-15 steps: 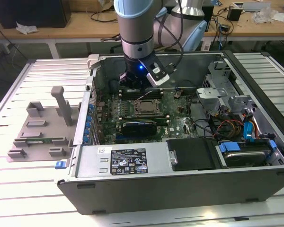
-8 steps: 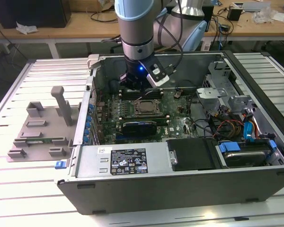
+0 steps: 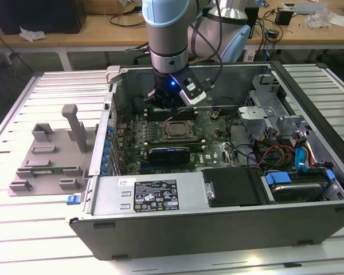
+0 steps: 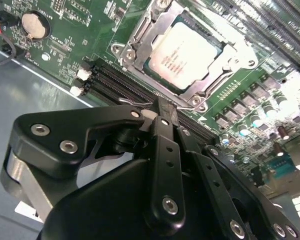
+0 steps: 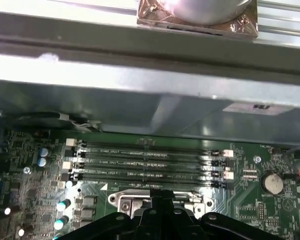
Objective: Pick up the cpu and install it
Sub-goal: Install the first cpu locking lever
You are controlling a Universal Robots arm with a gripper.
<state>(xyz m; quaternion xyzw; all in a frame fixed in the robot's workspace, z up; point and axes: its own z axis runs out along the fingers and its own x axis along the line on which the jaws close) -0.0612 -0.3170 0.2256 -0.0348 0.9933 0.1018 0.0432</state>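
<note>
The cpu (image 4: 182, 52) lies flat in the socket (image 4: 140, 37), apparently already placed. The gripper (image 4: 162, 106) hovers beside it, fingers together and empty.

Hand (image 4: 163, 107) (image 5: 156, 195): base cut by picture edge in both wrist views; in exterior view, lower end (image 3: 160, 103) lost in dark under wrist. Memory slots (image 4: 115, 82) partly hidden behind hand in second wrist view. Socket frame (image 5: 121, 202) under hand largely covered by it in first wrist view. Cpu (image 4: 187, 50) print too small to read. Arm (image 3: 167, 28) cut off above hand in exterior view. Blurred metal block (image 5: 197, 15) beyond hand, cut by edge.
</note>
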